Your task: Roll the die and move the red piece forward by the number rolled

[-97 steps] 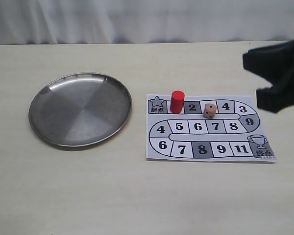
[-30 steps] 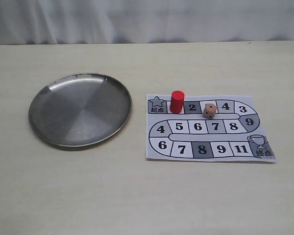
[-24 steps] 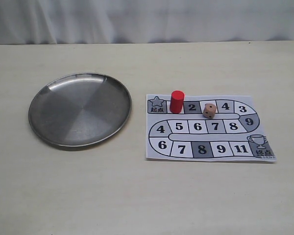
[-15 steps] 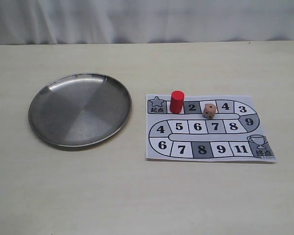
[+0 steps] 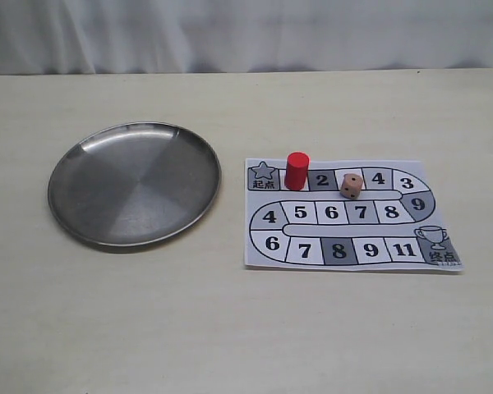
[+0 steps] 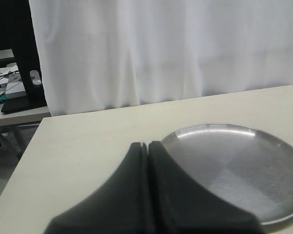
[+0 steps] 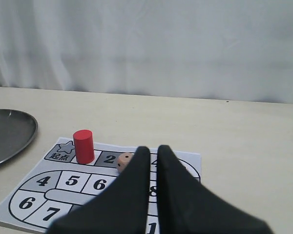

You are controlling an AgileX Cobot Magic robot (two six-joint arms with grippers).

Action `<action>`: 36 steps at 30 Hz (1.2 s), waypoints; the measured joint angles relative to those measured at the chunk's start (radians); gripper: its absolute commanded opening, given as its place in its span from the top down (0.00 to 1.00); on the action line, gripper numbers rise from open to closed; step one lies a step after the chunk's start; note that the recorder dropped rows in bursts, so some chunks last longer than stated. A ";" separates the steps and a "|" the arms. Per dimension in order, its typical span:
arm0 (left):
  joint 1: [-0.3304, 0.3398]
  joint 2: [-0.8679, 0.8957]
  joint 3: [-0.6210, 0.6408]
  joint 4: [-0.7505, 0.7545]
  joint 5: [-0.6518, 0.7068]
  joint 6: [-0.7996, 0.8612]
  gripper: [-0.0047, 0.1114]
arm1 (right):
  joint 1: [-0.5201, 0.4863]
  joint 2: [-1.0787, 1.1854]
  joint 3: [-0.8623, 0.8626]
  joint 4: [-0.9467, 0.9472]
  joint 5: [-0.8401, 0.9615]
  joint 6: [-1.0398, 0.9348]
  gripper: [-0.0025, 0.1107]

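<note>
The red piece [image 5: 297, 171] stands upright on the paper board [image 5: 312, 256], on the square between the star square and the 2. The die [image 5: 351, 185] rests on the board between the 2 and the 4. Neither gripper shows in the exterior view. In the right wrist view my right gripper [image 7: 153, 148] is held back in front of the board with only a thin slit between its fingers and nothing held; the die [image 7: 124, 161] shows just beside its tips and the red piece [image 7: 83, 146] farther off. My left gripper [image 6: 148, 145] is shut and empty beside the plate.
A round steel plate [image 5: 134, 183] lies to the left of the board with nothing in it; its rim [image 6: 205, 127] shows close to the left fingers. The plate's edge [image 7: 19, 141] also shows in the right wrist view. A white curtain backs the table.
The right gripper, wide open at the upper right 3.2 s ago, has drawn back past the right edge and is out of the exterior view. The die and the red piece have not moved.
</note>
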 measured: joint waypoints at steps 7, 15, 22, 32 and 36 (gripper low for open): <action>0.000 0.000 0.000 0.000 0.000 0.000 0.96 | 0.000 0.000 0.000 -0.065 0.009 0.070 0.94; 0.000 0.000 0.000 0.000 0.000 0.000 0.96 | 0.000 0.000 0.000 -0.072 0.012 0.087 0.94; 0.000 0.000 0.000 0.000 0.000 0.000 0.96 | 0.000 0.000 0.000 -0.076 0.012 0.087 0.94; 0.000 0.000 0.000 0.000 0.000 0.000 0.96 | 0.000 0.000 0.000 -0.076 0.012 0.087 0.94; 0.000 0.000 0.000 0.000 0.000 0.000 0.96 | 0.000 0.000 0.000 -0.076 0.012 0.087 0.94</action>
